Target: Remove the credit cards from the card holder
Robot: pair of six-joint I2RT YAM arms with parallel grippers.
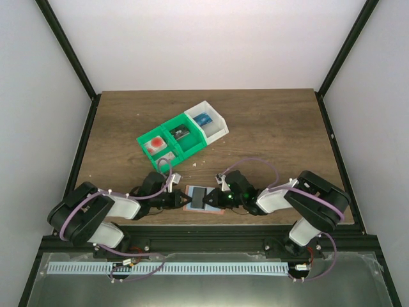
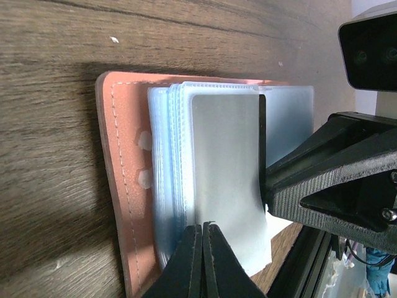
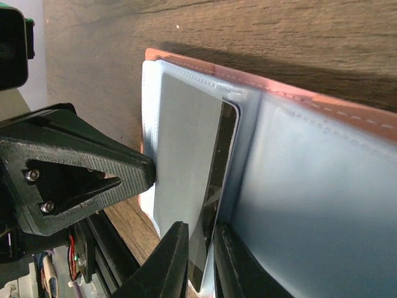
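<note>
Left claw (image 2: 203, 225) and right claw (image 3: 201, 231) black, angular, silver-screwed; white arm shells (image 1: 121, 208), lilac cables (image 1: 262, 165)

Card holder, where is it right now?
In the top view, the card holder lies open at the table's near edge, between the left gripper and right gripper.
</note>
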